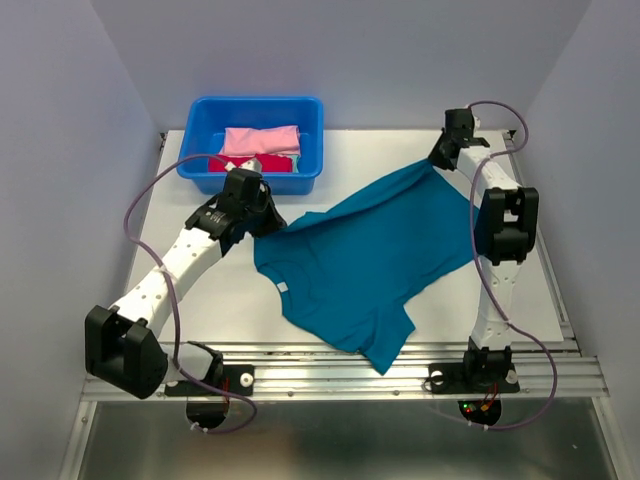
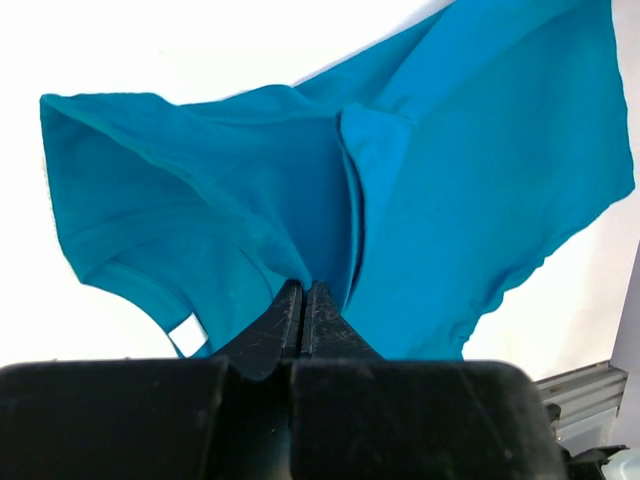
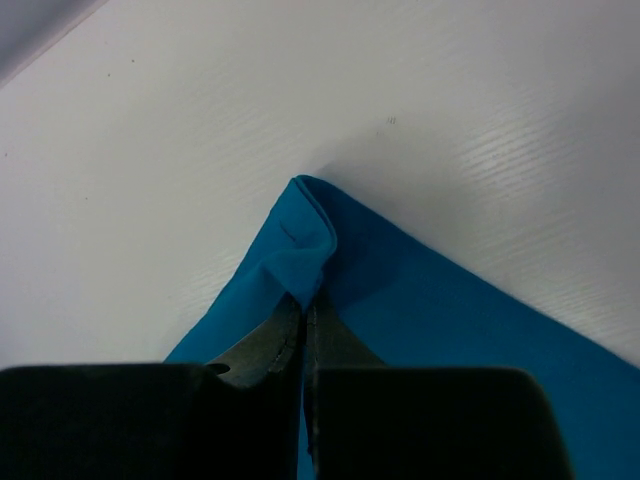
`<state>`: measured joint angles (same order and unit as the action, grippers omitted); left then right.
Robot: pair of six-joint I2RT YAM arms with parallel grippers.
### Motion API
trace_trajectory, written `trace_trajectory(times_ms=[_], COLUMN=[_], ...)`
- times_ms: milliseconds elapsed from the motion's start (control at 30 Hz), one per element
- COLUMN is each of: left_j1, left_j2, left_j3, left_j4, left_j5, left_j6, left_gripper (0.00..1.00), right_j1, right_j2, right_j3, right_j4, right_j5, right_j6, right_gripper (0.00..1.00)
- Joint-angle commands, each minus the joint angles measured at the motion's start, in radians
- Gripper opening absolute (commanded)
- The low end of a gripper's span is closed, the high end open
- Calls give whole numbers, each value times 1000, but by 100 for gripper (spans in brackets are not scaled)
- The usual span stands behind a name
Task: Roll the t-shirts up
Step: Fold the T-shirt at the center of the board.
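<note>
Both grippers point(image 2: 303, 292) point(image 3: 303, 305), seemingly, on teal t-shirt point(image 1: 370, 255)

White table point(image 1: 240, 312), teal t-shirt point(image 1: 370, 250) spread across its middle, blue tub point(image 1: 250, 183) at far-left corner

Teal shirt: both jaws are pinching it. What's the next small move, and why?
Probably bring both jaws down and toward the front to fold the held edge over: the teal shirt lies skewed, with folds bunched at the left jaws, and looks too rumpled to roll yet.
</note>
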<state>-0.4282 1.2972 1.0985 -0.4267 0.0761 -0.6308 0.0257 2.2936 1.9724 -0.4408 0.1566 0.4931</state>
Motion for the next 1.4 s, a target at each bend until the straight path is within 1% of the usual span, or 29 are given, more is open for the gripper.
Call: trace_trajectory(times_ms=[0, 167, 400, 667, 867, 967, 1267, 1367], left_j1=[-15, -60, -87, -109, -110, -109, -121, -124], left_j2=[-59, -73, -70, -85, -134, -142, -127, -145], left_j3=[-54, -97, -170, -193, -177, -187, -226, -250], left_j4=[6, 2, 42, 17, -18, -12, 2, 28], left_j5=[20, 37, 91, 74, 10, 8, 76, 112], left_j6=[-9, -35, -52, -38, -29, -24, 0, 8], left_gripper=[0, 0, 0, 0, 0, 0, 0, 0], right_j1=[-10, -20, -29, -47, -56, -56, -66, -66], right_j2=[-86, -106, -131, -148, -184, -192, -192, -189], right_j3=[-47, -98, -145, -170, -210, -225, -264, -268], right_j4=[45, 60, 67, 68, 99, 99, 99, 99], right_j5=[-11, 1, 27, 50, 46, 57, 73, 80], right_j6=[2, 10, 2, -4, -19, -28, -31, -34], right_gripper=[1, 1, 1, 1, 1, 1, 1, 1])
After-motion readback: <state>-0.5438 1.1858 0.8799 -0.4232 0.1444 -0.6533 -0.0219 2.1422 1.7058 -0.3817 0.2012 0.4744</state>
